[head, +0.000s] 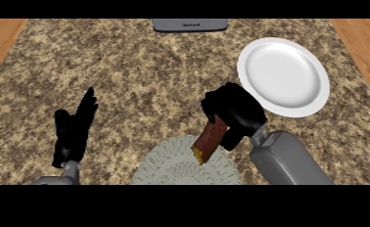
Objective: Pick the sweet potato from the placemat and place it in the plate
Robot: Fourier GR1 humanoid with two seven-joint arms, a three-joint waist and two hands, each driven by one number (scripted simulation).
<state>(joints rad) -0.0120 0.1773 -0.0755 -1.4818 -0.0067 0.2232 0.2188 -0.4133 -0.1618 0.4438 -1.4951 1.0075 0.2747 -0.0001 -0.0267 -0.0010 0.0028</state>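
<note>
at lower centre my right hand (233, 111) has fingers clamped on the potato (209, 142), long axis tilted down over the mat (173, 167); plate (285, 77) is just upper right. left hand (74, 128) rests open, lower left.

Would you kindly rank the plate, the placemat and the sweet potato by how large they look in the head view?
1. The plate and the placemat look alike in extent. The placemat is cut off at the lower edge, so I will not rank them.
2. The sweet potato, in the right hand, is clearly smallest.
</note>
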